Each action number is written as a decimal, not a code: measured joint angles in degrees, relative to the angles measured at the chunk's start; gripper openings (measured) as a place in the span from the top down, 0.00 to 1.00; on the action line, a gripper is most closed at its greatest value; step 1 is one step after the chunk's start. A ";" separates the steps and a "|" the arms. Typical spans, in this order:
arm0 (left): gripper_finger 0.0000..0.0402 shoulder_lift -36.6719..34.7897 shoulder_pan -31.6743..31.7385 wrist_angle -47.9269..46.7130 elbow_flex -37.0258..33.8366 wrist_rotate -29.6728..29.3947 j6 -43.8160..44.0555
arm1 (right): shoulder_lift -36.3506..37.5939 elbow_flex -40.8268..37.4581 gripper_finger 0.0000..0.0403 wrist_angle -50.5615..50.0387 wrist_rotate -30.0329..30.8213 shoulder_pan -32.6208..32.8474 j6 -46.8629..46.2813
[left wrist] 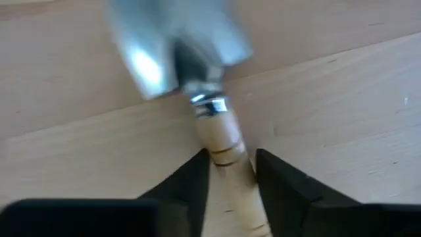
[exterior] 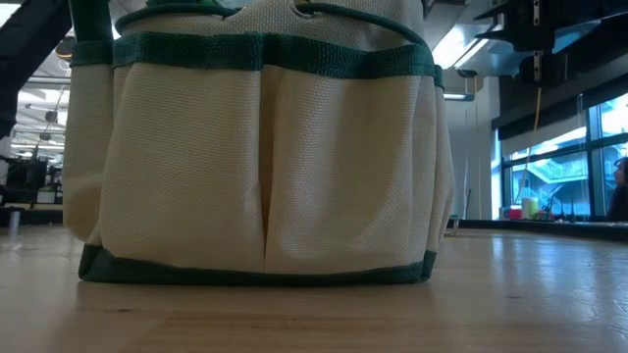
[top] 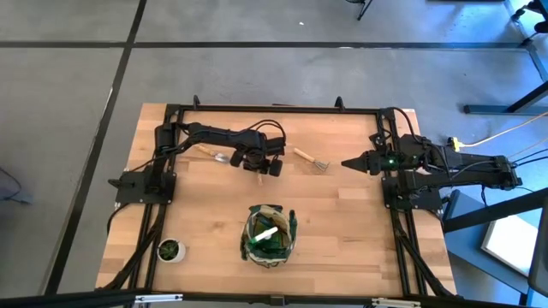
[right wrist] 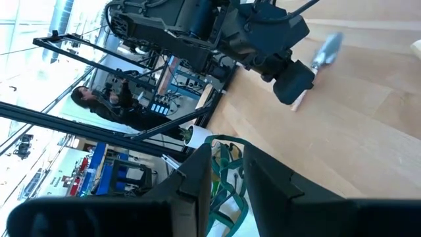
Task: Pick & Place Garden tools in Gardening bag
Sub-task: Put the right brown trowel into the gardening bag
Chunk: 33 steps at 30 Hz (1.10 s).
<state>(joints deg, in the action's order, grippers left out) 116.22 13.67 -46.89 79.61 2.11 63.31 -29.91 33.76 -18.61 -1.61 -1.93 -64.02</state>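
Bag [top: 271, 235] sits near the front edge of the table [top: 342, 222], about mid-width. Khaki body, green trim; in the low view it [exterior: 255, 147] fills most of the picture, standing upright. From above, a white-triggered spray bottle [top: 267, 233] shows inside the bag.

Small potted plant [top: 170, 250] stands left of the bag, near the front-left corner.

Behind the bag, toward the back of the table: left gripper [top: 253, 163] is down at a trowel [top: 220, 155] that lies behind and left of the bag. In the left wrist view the two fingers [left wrist: 187, 187] stand one on each side of the trowel's wooden handle [left wrist: 227, 171], close against it, blade [left wrist: 172, 49] pointing away; whether they actually clamp the handle cannot be told. The trowel lies on the wood.

A wooden-handled fork [top: 311, 159] lies behind and right of the bag, apart from the left gripper.

Right gripper [top: 349, 162] hangs behind and right of the bag, beyond the fork, pointing toward the left arm. Its fingers [right wrist: 197, 178] stand a narrow gap apart with nothing between them.

A person [right wrist: 99, 102] shows in the room beyond the table in the right wrist view.
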 joint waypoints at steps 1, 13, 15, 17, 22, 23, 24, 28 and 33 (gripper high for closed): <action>0.77 0.02 0.00 -0.12 -0.02 -0.02 -0.39 | 0.00 0.00 0.77 0.00 0.00 0.00 0.00; 0.88 -0.67 -0.13 0.62 -0.07 -0.58 -3.65 | 0.00 0.00 0.77 0.00 0.00 0.04 0.03; 0.88 -1.65 -0.13 0.79 -0.09 -1.36 -3.67 | 0.00 0.00 0.77 -0.02 0.00 0.04 0.05; 0.88 -2.94 -0.11 0.74 -0.07 -2.46 -3.77 | 0.00 0.00 0.77 -0.04 0.00 0.04 0.05; 0.88 -6.78 0.37 3.29 -0.07 -3.84 -5.28 | 0.00 0.00 0.77 -0.02 -0.02 0.04 0.50; 0.88 -7.82 0.37 4.42 -0.07 -3.92 -5.72 | -0.02 0.00 0.77 -0.02 -0.01 0.04 0.70; 0.88 -8.87 0.37 5.19 -0.07 -3.98 -6.01 | 0.00 0.00 0.77 -0.02 -0.02 0.04 1.13; 0.88 -13.32 0.35 9.74 -0.07 -3.95 -6.70 | 0.00 0.00 0.77 0.00 -0.02 0.02 1.89; 0.88 -18.31 0.37 18.25 -0.04 0.35 -9.79 | -0.02 0.00 0.77 0.03 -0.04 0.01 1.91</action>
<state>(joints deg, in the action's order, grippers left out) 97.91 14.04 -28.65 79.57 2.46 53.52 -29.93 33.76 -18.58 -1.65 -1.93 -62.11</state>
